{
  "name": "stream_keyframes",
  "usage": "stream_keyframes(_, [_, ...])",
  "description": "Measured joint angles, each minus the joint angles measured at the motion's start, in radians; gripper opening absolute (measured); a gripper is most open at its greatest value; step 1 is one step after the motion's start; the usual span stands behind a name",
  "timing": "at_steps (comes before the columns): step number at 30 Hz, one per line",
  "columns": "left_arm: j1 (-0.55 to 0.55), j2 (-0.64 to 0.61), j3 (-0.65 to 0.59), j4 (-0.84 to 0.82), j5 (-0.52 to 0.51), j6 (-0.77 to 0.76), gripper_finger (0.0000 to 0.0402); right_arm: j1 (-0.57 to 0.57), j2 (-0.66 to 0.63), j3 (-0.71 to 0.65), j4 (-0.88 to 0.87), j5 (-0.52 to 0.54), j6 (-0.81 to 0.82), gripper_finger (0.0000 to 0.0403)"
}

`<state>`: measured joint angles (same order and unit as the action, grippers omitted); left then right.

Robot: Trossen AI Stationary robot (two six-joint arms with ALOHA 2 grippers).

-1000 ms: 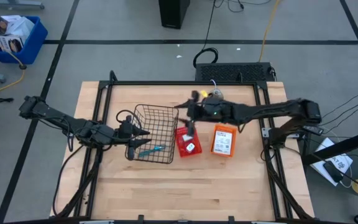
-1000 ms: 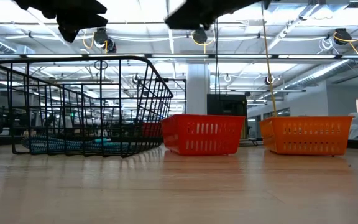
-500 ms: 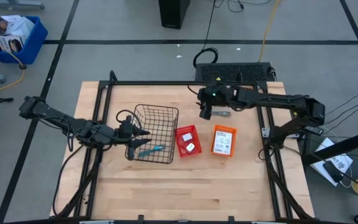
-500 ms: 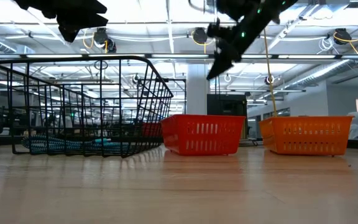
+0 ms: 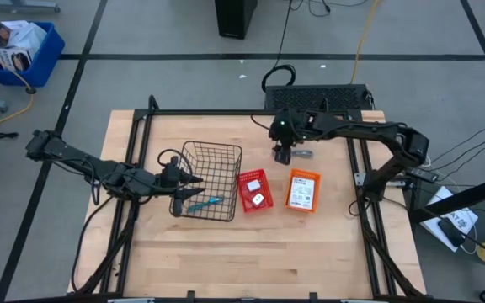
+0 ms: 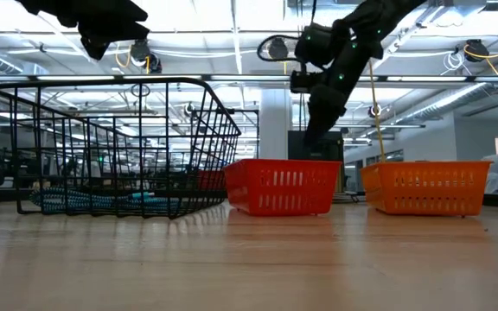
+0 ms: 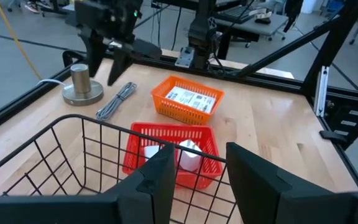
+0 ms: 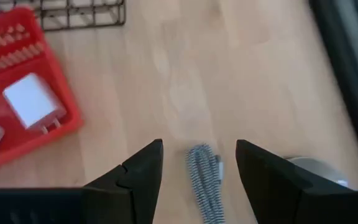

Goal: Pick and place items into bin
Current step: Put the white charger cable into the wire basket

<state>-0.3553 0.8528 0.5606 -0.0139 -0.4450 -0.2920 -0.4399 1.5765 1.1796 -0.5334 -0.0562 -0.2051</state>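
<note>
wire basket: the black wire basket (image 5: 208,180) sits left of centre on the wooden table (image 5: 251,244) in the high view; in the low view it fills the left of the frame (image 6: 119,147).
item in basket: a bundled blue-green cable (image 5: 205,203) lies on the basket floor near its lower edge in the high view; low view shows blue-green stuff at the basket's bottom (image 6: 93,201).
grey bundle: a coiled grey cable bundle (image 5: 301,154) lies on the table upper-centre in the high view, just right of the right gripper; the right wrist view shows it directly between that arm's fingers (image 8: 204,177); the left wrist view shows it beside a round metal puck (image 7: 83,88).
red tray: a small red tray (image 5: 254,190) just right of the basket holds white blocks, one a plug adapter (image 8: 33,102).
orange tray: an orange tray (image 5: 303,189) right of the red one holds a printed card (image 7: 190,98).
right gripper: right gripper (image 5: 283,154) is at upper centre of the high view, pointing down over the grey bundle; jaws spread apart, nothing between them but the bundle below; seen upper centre in the low view (image 6: 314,130).
left gripper: left gripper (image 5: 194,180) hangs at the basket's left rim, centre-left in the high view; jaws apart and empty, fingers (image 7: 151,180) above the wire rim.
</note>
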Motion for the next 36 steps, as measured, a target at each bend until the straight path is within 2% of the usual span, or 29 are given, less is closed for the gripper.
stream_keyframes(9, [-0.012,0.0,0.0,0.001,0.003,-0.006,0.0147,-0.001,0.131,-0.002,-0.044,0.01,-0.046,0.0196])
stream_keyframes(14, [-0.016,0.0,0.0,0.009,0.002,-0.004,0.0147,-0.002,0.205,-0.002,-0.08,0.078,-0.051,0.0196])
stream_keyframes(23, [-0.016,0.0,0.0,0.009,-0.001,-0.002,0.0147,-0.005,0.281,-0.002,-0.035,0.186,-0.077,0.0188])
stream_keyframes(27, [-0.016,0.0,0.0,0.009,-0.001,-0.002,0.0147,-0.004,0.288,-0.001,-0.036,0.185,-0.077,0.0143])
stream_keyframes(33, [-0.016,0.0,0.0,0.009,-0.001,-0.001,0.0147,0.021,0.237,-0.003,-0.009,0.191,-0.069,0.0026])
stream_keyframes(36, [-0.016,0.0,0.0,0.009,-0.001,-0.001,0.0147,0.037,0.203,-0.002,0.029,0.191,-0.054,0.0017])
